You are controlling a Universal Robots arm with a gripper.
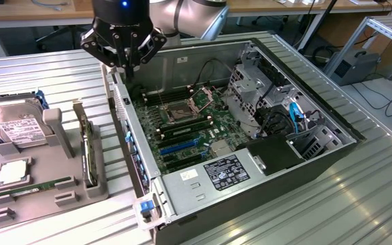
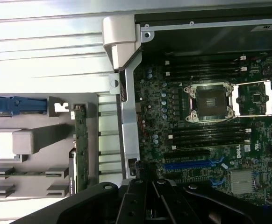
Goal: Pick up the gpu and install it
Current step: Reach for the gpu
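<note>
One thin dark gpu card (image 1: 85,153) stands edgewise in grey plastic rack (image 1: 19,209) beside open metal case (image 1: 203,56). One black gripper (image 1: 125,64) above case, fingers pressed together, empty.

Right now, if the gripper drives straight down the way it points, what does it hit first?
Most likely the computer case's rear wall, or the motherboard edge just inside it; the shut gripper hangs over that boundary, and depth is unclear. The gpu stands aside in its holder.

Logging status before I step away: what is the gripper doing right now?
Gripper: fingers closed, holding nothing, above the computer case's edge; the gpu stands in the grey holder.
</note>
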